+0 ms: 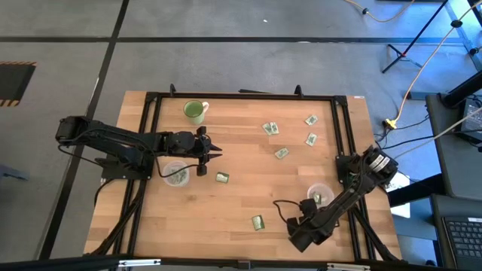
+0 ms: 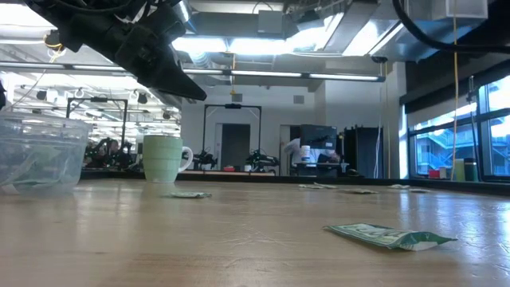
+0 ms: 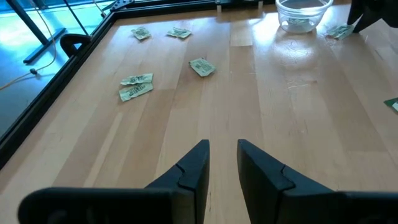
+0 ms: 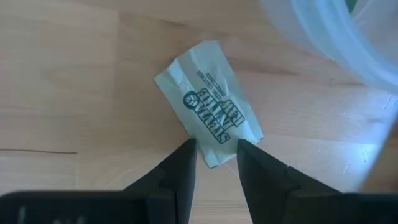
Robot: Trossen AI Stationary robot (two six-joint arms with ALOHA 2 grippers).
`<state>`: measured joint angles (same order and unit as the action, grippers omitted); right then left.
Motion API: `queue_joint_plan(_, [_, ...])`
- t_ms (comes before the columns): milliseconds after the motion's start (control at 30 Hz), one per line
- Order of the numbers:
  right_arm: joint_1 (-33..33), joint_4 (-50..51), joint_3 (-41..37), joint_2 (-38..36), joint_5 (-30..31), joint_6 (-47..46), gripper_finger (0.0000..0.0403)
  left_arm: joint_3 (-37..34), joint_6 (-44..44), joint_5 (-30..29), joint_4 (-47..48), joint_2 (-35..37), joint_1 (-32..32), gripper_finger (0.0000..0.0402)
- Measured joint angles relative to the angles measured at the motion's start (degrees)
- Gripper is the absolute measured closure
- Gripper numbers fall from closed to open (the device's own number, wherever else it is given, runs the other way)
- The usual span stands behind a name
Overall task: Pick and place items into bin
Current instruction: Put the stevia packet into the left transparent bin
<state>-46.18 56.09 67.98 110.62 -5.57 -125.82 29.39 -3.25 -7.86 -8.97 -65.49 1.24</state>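
Several packets [image 1: 281, 153] lie loose while both bins [image 1: 175, 174] hold few; right gripper [image 4: 216, 158], jaws apart, hovers over one, left gripper [image 3: 222, 163] likewise parted.

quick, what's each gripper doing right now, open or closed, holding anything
Left gripper: open, empty, above bare table.
Right gripper: open, holding nothing, fingers straddling one end of a green packet.

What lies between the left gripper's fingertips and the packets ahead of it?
Bare tabletop only, between left gripper and packets, in the left wrist view.
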Motion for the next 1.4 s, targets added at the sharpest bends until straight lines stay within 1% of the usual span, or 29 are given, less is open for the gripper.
queue_joint_plan(100, [0.01,-1.35,-0.89,-0.1,-0.38,0.02,0.0281,0.0,0.0,0.0,0.01,0.0,0.0,0.0325])
queue_joint_plan(200, [0.01,-2.28,-1.4,-0.1,-0.39,0.0,0.0293,0.0,0.0,0.0,0.0,0.0,0.0,0.0325])
queue_joint_plan(533, [0.06,-2.43,-1.5,0.09,-1.39,0.75,0.0376,0.0,0.02,0.0,0.0,0.0,0.0,0.0325])
queue_joint_plan(633, [0.06,-2.3,-1.52,0.12,-1.96,1.96,0.0395,0.0,0.01,-0.01,0.0,0.0,0.01,0.0325])
queue_joint_plan(833, [0.01,-0.34,0.5,0.38,-1.87,4.63,0.0395,0.0,-0.01,-0.01,0.02,0.0,0.0,0.0325])
queue_joint_plan(1000, [-0.03,3.95,6.05,0.36,-1.57,8.91,0.04,0.0,-0.04,0.0,-0.19,0.0,0.02,0.0325])
queue_joint_plan(1067, [-0.03,6.39,8.39,0.4,0.06,11.01,0.04,0.0,-0.25,0.0,-0.32,0.0,0.01,0.0325])
queue_joint_plan(1133, [0.34,9.28,11.07,0.41,2.23,13.86,0.0401,0.0,-2.71,0.12,-0.65,0.01,-0.08,0.0325])
queue_joint_plan(1233, [1.28,13.01,15.36,0.34,5.94,18.4,0.0401,0.0,-10.22,2.11,-0.91,0.02,-0.54,0.0323])
queue_joint_plan(1300, [2.28,16.19,17.99,0.33,8.57,22.04,0.0401,0.0,-15.49,5.01,-2.78,0.02,-1.23,0.0321])
queue_joint_plan(1400, [4.69,17.85,21.49,0.32,12.1,29.36,0.0402,0.0,-22.94,10.75,-6.94,0.02,-2.9,0.0315])
